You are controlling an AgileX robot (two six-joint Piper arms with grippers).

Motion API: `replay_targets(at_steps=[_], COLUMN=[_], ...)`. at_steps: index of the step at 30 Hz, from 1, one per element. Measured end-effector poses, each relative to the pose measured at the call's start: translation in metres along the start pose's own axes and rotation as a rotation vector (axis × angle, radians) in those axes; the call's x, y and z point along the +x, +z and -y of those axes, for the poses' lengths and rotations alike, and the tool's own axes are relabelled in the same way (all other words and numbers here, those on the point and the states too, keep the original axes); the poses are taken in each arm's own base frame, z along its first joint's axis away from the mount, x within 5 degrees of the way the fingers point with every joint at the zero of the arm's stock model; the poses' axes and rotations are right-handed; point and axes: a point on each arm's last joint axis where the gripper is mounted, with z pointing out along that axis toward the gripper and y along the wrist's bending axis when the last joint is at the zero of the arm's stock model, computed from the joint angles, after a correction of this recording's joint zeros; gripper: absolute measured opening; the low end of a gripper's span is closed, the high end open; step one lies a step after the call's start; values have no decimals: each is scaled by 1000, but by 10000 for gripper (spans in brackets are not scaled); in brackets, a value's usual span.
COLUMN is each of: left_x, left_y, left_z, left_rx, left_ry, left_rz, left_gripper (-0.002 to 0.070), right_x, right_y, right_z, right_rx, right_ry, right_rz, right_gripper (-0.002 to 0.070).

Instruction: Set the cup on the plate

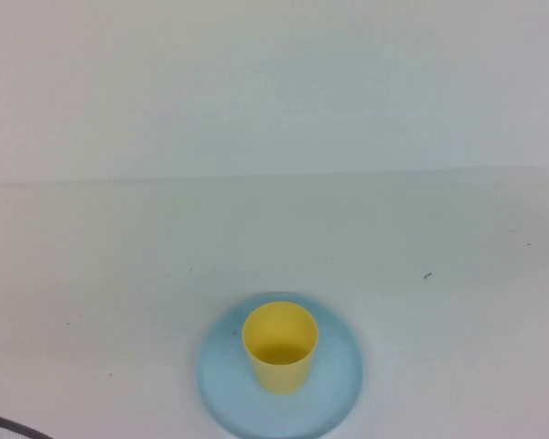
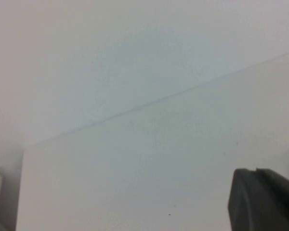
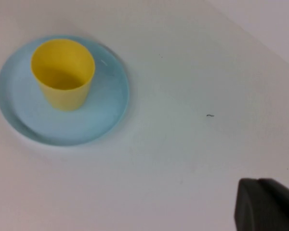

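The yellow cup [image 1: 280, 347] stands upright and empty on the light-blue plate [image 1: 334, 393] near the table's front edge, about in the middle from side to side. Both also show in the right wrist view, the cup [image 3: 63, 72] on the plate [image 3: 106, 108]. My right gripper [image 3: 258, 181] is shut and empty, well away from the plate over bare table. My left gripper [image 2: 255, 170] is shut and empty, facing bare table and wall. Neither gripper shows in the high view.
The white table [image 1: 439, 320] meets a white wall at the back. A dark cable [image 1: 0, 426] crosses the front left corner. A small dark speck [image 1: 427, 274] lies right of the plate.
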Motion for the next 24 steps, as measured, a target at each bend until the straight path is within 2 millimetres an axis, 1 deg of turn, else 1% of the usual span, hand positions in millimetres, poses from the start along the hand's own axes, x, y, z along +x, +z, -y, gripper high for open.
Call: replay_targets(at_steps=[2, 4, 8, 10, 13, 17, 21, 24], left_x=[1, 1, 4, 6, 5, 6, 23, 39], left_y=[0, 0, -1, -4, -15, -34, -44, -47], left_z=[-3, -6, -17, -23, -28, -29, -20, -14], left_rx=[-26, -66, -174, -242, -320, -411, -430, -432], left_ry=[-2, -13, -40, -61, -185, -204, -196, -191], left_rz=[-5, -15, -41, -51, 6, 124, 196, 230], left_gripper=[0, 0, 0, 0, 0, 0, 0, 0], right_x=[24, 41, 60, 67, 73, 75, 76, 81], right_y=[-7, -19, -45, -55, -64, -67, -66, -68], right_z=[-2, -2, -3, -4, -6, -6, -3, -1], right_rx=[-1, 0, -38, -75, -107, -105, -58, -25], right_ry=[0, 8, 71, 104, 133, 113, 36, 48], right_rz=[50, 123, 240, 273, 300, 310, 311, 338], right_gripper=[2, 2, 1, 1, 1, 1, 1, 1])
